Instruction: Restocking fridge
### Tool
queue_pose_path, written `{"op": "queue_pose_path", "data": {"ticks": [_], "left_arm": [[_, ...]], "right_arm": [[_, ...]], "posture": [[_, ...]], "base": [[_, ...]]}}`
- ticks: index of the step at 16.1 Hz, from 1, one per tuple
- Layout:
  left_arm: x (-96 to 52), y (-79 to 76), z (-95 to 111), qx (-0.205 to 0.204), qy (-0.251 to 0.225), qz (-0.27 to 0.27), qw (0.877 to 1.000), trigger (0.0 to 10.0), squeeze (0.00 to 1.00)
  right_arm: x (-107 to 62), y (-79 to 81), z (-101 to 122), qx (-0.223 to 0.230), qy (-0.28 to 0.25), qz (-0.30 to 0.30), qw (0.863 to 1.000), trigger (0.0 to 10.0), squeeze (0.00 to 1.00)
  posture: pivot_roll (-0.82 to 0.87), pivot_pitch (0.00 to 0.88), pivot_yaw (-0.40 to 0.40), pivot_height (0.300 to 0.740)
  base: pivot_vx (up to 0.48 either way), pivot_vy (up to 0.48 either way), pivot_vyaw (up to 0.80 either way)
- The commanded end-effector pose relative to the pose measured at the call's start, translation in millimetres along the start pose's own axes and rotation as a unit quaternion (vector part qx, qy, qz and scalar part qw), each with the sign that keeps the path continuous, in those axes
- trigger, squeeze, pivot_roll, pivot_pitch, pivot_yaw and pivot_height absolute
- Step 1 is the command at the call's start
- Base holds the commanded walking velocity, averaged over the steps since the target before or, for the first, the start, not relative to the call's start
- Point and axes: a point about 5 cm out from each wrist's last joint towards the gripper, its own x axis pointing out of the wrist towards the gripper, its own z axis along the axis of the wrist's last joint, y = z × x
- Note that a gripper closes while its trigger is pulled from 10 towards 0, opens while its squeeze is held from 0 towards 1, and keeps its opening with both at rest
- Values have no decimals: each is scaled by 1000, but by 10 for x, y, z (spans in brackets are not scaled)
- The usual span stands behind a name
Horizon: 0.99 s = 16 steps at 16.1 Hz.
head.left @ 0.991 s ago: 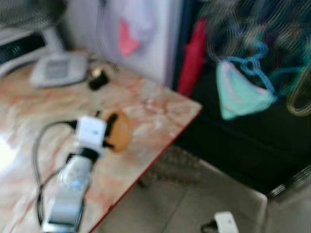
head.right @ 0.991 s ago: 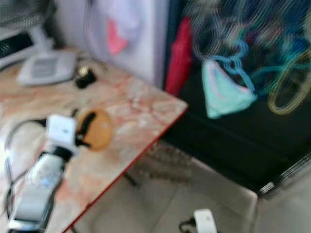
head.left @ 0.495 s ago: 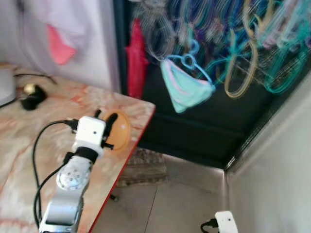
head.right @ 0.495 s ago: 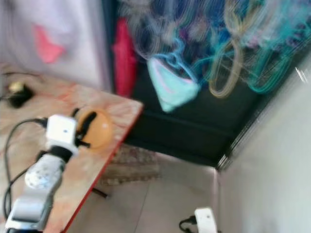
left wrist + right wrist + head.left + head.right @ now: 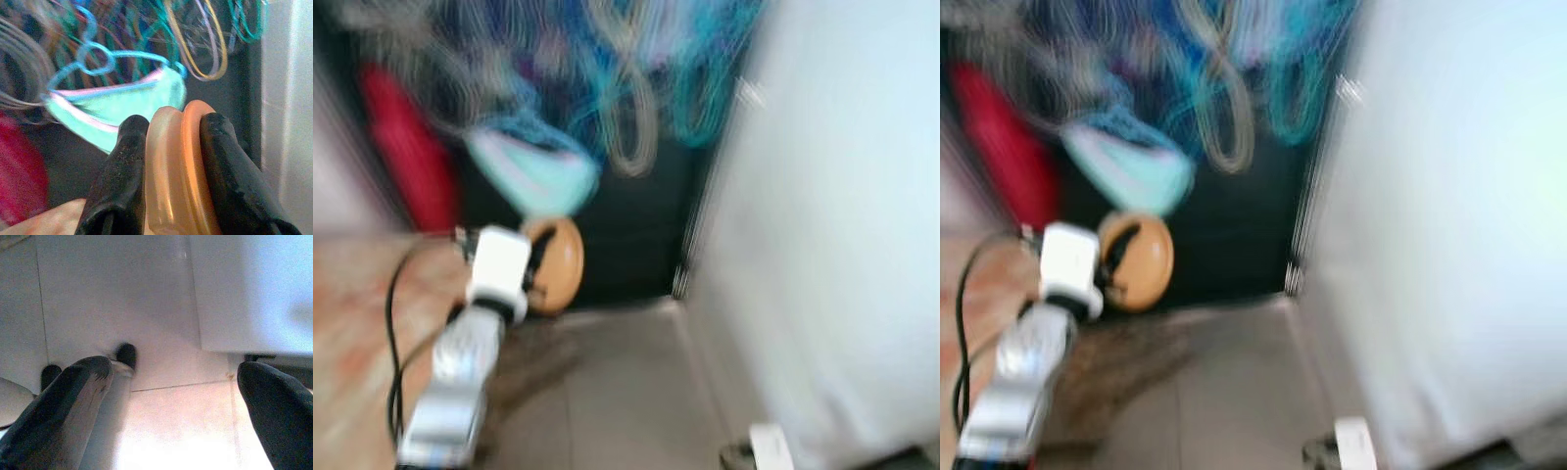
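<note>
At the far left lies the marbled bench [image 5: 352,323], its edge just under the raised left arm. The left tool [image 5: 168,147] is clenched on an orange container [image 5: 555,264], pinched across its rim and held over the floor [image 5: 607,392], probably for carrying to the fridge. Behind hang blurred coloured hangers [image 5: 626,108]. Further right stands a white panel [image 5: 842,215], perhaps the fridge. The right tool [image 5: 171,396] hangs low, fingers spread, gripping nothing.
</note>
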Motion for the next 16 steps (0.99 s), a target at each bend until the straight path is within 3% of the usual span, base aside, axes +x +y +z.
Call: {"op": "queue_pose_path", "data": {"ticks": [1, 3, 9, 11, 14, 16], "left_arm": [[35, -21, 48, -2, -16, -6, 1000, 10000, 0], [50, -16, -72, -7, 0, -5, 1000, 10000, 0], [-272, 22, -721, -30, 112, 23, 993, 10000, 0], [-460, 56, -1015, -44, 169, 42, 984, 10000, 0], [-639, 56, -1287, -72, 234, 58, 968, 10000, 0], [-835, 29, -1546, -106, 294, 73, 947, 10000, 0]], "right_arm": [[-3, -6, -16, 9, 0, -4, 1000, 10000, 0], [-2, -19, -2, 17, -2, -12, 1000, 10000, 0], [7, -30, 50, 12, -5, -11, 1000, 10000, 0], [5, -7, 33, 10, -5, -8, 1000, 10000, 0], [2, 15, -4, 9, 1, -7, 1000, 10000, 0], [-1, 38, -34, 8, 3, -6, 1000, 10000, 0]], "posture": [[54, 67, 38, 740], [38, 59, 48, 740], [54, 47, 29, 740], [53, 49, 31, 740], [63, 40, 36, 740], [55, 36, 39, 740]], "base": [[0, 0, -800], [0, 0, -800], [0, 0, -800], [0, 0, -800], [0, 0, -800], [0, 0, -800]]}}
